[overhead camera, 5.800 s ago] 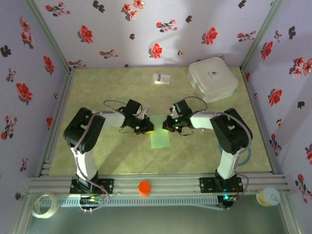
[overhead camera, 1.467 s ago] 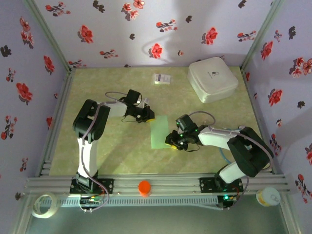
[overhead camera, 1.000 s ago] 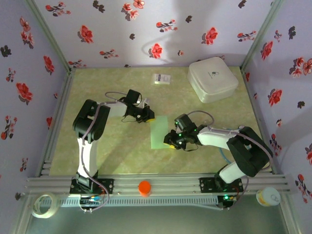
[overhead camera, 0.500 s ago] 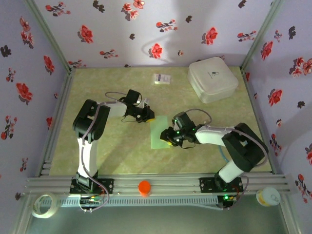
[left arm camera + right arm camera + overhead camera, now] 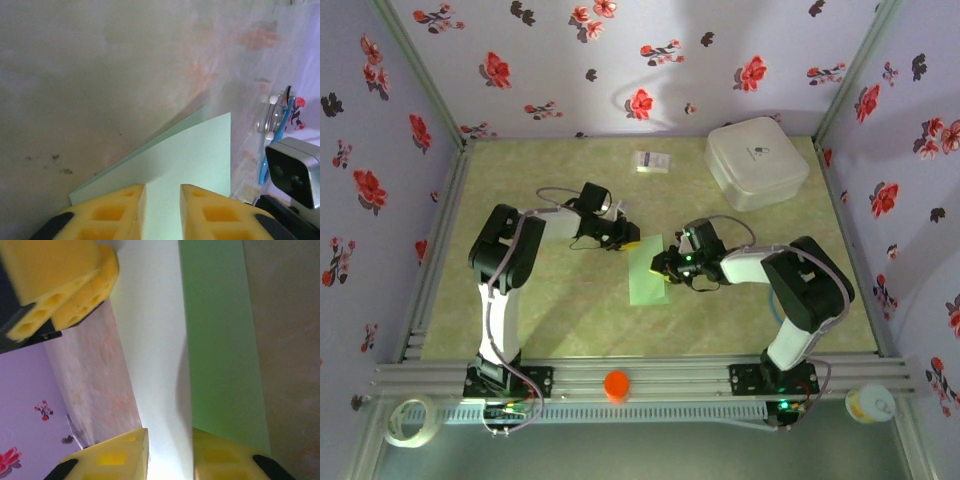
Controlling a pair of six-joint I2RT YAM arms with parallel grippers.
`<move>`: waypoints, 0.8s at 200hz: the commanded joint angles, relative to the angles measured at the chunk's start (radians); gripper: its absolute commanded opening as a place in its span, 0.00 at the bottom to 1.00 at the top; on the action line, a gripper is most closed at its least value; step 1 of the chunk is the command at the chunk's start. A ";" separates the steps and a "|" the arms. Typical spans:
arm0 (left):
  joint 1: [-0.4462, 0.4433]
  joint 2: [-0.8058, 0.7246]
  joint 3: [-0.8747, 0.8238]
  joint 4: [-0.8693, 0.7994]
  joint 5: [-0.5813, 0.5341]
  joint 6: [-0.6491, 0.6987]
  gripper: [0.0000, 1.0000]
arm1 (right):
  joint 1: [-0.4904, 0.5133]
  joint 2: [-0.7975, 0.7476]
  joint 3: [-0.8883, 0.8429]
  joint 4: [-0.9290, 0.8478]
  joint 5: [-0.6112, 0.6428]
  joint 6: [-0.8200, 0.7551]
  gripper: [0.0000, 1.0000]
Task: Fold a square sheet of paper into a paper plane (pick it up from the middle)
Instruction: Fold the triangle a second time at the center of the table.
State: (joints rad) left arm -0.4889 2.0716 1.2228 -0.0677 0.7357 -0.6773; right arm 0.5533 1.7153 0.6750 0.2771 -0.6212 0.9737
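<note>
Centre-crease stage, I'd say: the square sheet of paper [image 5: 649, 275] lies folded in half in the middle of the desk [image 5: 550, 310]. It's a narrow strip, long axis running from the arms toward the far wall, both ends blunt, no nose yet. The left claw [image 5: 626, 240] sits at its far-left corner, jaws slightly parted, released. The right claw [image 5: 665, 268] straddles the right edge; pinching a layer or not, I cannot tell. The next move probably calls for turning the far corners in while one claw pins.

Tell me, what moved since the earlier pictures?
The right gripper slid along the paper's right edge, from its near end toward its far end. The left gripper moved to the paper's far left corner. The paper, white box and small card stayed put.
</note>
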 commanded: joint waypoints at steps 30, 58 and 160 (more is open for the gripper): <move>-0.014 -0.230 -0.061 -0.044 -0.076 0.015 0.50 | -0.009 0.028 -0.033 0.154 0.018 0.104 0.06; -0.023 -0.394 -0.205 0.038 -0.165 0.014 0.49 | 0.013 0.008 -0.104 0.301 0.086 0.244 0.04; -0.339 -0.735 -0.606 0.315 -0.491 0.308 0.39 | 0.017 -0.082 -0.063 0.015 0.090 0.047 0.22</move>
State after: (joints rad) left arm -0.7624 1.3746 0.6559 0.1230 0.3790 -0.5339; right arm 0.5797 1.6455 0.5858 0.3721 -0.5236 1.0821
